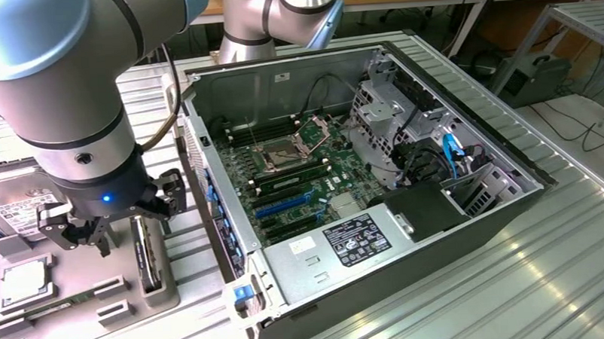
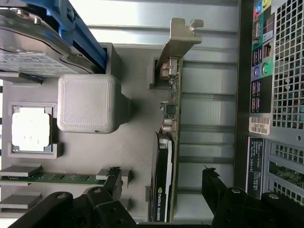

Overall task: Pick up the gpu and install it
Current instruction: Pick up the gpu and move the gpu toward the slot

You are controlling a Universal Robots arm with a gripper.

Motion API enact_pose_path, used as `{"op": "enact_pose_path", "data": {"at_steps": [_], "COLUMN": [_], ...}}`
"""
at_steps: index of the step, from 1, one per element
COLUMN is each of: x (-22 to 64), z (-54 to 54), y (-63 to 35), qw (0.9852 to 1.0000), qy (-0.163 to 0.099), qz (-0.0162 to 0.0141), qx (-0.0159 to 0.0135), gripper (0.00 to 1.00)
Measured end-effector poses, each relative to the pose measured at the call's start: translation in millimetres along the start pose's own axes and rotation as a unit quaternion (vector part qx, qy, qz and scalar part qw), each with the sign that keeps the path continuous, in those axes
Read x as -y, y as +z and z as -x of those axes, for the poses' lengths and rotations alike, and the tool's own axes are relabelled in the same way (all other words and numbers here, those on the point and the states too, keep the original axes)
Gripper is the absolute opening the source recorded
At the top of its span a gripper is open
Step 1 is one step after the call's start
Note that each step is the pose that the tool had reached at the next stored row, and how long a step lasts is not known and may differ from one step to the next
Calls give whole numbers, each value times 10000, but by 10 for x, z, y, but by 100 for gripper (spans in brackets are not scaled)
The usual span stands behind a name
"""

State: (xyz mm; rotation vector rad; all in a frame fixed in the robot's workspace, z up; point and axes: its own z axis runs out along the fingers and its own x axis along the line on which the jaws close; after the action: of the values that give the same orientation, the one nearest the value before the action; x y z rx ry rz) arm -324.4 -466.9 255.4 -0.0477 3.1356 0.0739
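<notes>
A ribbed metal table (image 1: 547, 281) carries everything. On it an open computer case (image 1: 504, 208) lies on its side, with its motherboard (image 1: 302, 177) facing up and a silver power supply (image 1: 424, 210) at the near end. The robot arm (image 1: 68, 87) comes down at the exterior view's left, beside the case and over a grey parts holder (image 2: 137, 142) that sits just off the case's perforated rear panel (image 2: 285, 71). In the holder, a silver hard drive (image 2: 33, 52) with a white label rests in a blue frame at one end, and a rounded grey block (image 2: 88, 102) sits next to it. The gpu (image 2: 164, 190) stands on its long edge in a slot of the holder, not yet lifted. It is a thin dark card with a black face, and its silver bracket (image 2: 178, 42) is at the end away from the wrist. The gripper (image 2: 161, 175) hangs directly over the card with its claw released. One black finger (image 2: 114, 183) is on the block side and the other on the case side — a clear gap shows between each finger and the card, so nothing is grasped. The exterior view shows the gripper (image 1: 133, 221) low over the holder with the gpu (image 1: 144, 254) between its fingers. A square processor (image 2: 31, 129) lies flat in its own pocket beyond the block — and a narrow green memory stick (image 2: 57, 178) lies in a slot beside it.
</notes>
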Motion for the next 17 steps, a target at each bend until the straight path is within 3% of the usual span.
{"op": "enact_pose_path", "data": {"at_steps": [17], "x": [-12], "z": [0], "y": [101], "qw": [10000], "qy": [1], "qz": [0], "qx": [1], "gripper": [78]}}
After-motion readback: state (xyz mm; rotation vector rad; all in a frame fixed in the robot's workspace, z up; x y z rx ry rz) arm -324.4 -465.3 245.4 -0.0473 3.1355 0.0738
